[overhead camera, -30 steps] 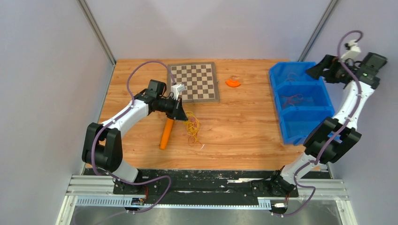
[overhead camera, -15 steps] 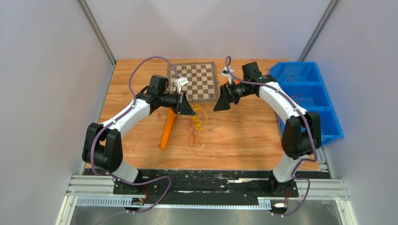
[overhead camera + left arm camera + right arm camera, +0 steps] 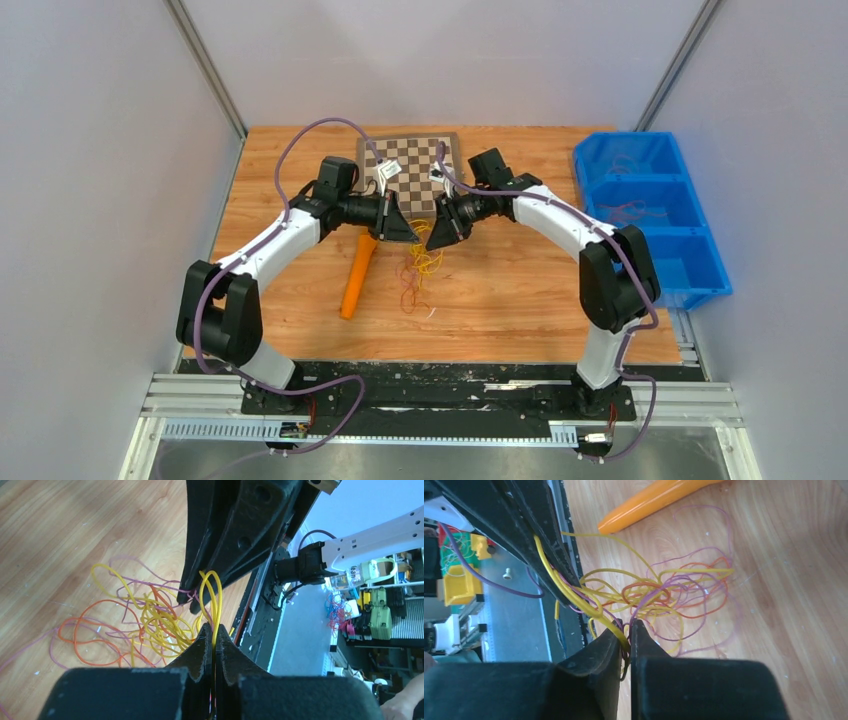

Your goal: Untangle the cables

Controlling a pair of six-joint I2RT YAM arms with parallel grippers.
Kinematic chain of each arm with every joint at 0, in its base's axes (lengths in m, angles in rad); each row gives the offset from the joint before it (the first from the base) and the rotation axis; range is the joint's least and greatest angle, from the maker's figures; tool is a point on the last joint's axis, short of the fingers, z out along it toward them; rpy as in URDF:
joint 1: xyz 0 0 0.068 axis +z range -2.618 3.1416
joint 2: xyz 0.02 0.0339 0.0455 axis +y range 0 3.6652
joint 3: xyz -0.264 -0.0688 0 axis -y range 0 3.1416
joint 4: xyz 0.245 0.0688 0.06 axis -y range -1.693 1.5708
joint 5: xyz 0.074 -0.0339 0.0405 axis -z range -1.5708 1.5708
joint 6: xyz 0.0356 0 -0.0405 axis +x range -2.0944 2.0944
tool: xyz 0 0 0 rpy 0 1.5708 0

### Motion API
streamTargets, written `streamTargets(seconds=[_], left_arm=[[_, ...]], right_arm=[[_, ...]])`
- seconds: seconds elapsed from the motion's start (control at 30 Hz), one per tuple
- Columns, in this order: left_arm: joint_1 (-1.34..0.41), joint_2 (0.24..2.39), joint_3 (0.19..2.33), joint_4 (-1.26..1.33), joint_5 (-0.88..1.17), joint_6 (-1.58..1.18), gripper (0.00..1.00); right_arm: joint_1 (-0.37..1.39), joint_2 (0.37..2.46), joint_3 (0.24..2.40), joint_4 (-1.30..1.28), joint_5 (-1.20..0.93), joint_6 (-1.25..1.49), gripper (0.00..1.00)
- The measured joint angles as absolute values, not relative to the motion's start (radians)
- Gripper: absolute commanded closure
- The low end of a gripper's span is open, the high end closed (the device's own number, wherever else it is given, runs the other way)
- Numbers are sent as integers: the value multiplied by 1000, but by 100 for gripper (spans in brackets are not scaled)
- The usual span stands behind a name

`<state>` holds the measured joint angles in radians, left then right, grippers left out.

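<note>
The cables [image 3: 418, 265] form a loose tangle on the worktop [image 3: 520, 285], just on the near side of the chessboard [image 3: 412, 172]. Above the tangle, the left pincer [image 3: 214, 630] and right pincer [image 3: 626, 628], tips nearly touching, each clamp a yellow strand.

I'm running this from afar in what reads as a robotics lab test cell: the wooden table [image 3: 500, 290] is boxed in on its left, far and right sides by plain grey panels [image 3: 100, 150] set in aluminium posts [image 3: 205, 68], and a slotted aluminium rail [image 3: 440, 405] runs along its near edge. A chessboard [image 3: 410, 155] lies at the table's far edge and a blue three-compartment parts bin [image 3: 680, 265] at its right edge. Beyond the table, my left wrist camera catches shelving [image 3: 380, 610] crowded with coloured gear.
</note>
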<state>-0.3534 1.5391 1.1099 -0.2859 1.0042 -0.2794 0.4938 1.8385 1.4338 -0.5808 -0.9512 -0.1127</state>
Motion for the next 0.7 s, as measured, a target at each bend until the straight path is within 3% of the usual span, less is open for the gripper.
streamTargets(seconds=[0.13,0.4,0.7], left_arm=[[-350,1539,1107,-302,985,-266,100],[-343,1526,1072,-299,969,-216,100],[-346,1510,1065,-289,980,-175,100]], right_arm=[[469,1812,1413,-570,-931,-98,100],[394,1610,1386,-585,-934,-102,100],[265,1570,1385,-678,-968,-141,100]])
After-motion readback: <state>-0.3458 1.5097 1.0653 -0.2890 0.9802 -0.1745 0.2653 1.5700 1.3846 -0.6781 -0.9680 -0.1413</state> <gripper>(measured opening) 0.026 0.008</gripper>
